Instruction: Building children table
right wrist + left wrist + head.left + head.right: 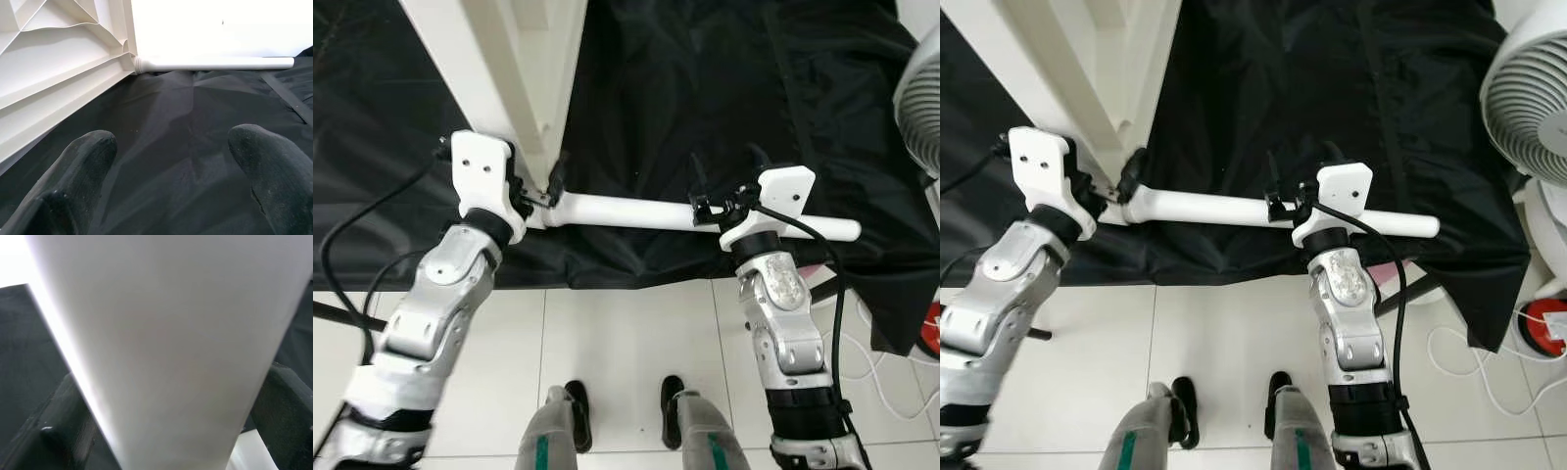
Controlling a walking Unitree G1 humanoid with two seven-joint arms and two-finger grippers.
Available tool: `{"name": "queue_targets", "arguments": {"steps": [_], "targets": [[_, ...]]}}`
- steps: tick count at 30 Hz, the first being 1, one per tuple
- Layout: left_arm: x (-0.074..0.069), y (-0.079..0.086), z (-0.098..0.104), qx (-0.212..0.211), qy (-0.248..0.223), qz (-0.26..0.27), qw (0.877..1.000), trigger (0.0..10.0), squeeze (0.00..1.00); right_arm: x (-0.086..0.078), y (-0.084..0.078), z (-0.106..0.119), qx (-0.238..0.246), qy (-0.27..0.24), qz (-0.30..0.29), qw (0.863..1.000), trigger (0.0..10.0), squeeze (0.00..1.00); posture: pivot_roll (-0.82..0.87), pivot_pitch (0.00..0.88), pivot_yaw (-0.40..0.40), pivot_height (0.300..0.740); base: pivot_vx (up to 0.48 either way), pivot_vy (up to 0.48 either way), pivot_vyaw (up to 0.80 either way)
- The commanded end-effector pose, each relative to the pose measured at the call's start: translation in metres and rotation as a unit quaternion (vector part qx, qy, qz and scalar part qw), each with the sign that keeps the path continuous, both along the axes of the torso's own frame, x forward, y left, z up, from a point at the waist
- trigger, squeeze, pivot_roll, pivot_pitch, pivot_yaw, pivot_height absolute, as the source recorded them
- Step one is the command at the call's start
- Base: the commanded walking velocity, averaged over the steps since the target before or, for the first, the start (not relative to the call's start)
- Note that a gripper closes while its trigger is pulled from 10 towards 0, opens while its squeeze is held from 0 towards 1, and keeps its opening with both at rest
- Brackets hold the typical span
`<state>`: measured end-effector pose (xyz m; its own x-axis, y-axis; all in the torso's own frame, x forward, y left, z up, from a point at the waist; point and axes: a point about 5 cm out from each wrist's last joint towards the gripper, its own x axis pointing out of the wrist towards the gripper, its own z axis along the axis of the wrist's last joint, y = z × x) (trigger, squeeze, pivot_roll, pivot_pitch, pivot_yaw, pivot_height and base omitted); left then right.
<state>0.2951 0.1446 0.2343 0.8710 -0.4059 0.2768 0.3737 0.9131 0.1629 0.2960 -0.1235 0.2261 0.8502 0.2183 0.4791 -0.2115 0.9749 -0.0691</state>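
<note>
We judge the step in hand to be seating a white table leg (636, 211) into the near corner of the white tabletop (514, 69), which stands on its edge on a black sheet (705, 88) spread over a work table. To do it well, we would keep the leg in line with the corner socket, steady both ends, and turn or push without letting the free right end swing toward the fan (920, 98) at the far right.

The left tool (540, 192) sits at the joint where the leg meets the tabletop. In the left wrist view a broad white surface lies between its two black fingers (58, 435), so we take it to be closed around that white part; which part exactly, we cannot tell.

The right tool (729, 166) is further right along the leg, its wrist over the leg. In the right wrist view its fingers (83, 161) stand well apart over the black sheet, gripping nothing. Another leg (215, 63) lies far off, joined to the tabletop.
</note>
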Motion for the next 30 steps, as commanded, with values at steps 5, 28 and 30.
{"name": "queue_targets", "arguments": {"steps": [5,28,30], "targets": [[-0.022,-0.01,-0.016,0.123,0.071,-0.308,0.941,10.0,0.0,-0.001,0.004,-0.003,-0.002,0.002,0.01,1.0,10.0,0.0,-0.09,0.289,0.146,0.74,0.0,0.0,0.0],[-0.023,0.02,-0.009,0.11,0.092,-0.123,0.982,10.0,0.73,-0.006,0.005,-0.006,0.004,0.007,0.002,1.0,10.0,0.0,-0.09,0.302,0.151,0.74,0.0,0.0,0.0],[-0.026,0.023,-0.007,0.104,0.096,-0.116,0.983,10.0,1.0,-0.006,0.006,-0.007,0.005,0.008,0.004,1.0,10.0,0.0,-0.09,0.302,0.151,0.74,0.0,0.0,0.0]]}}
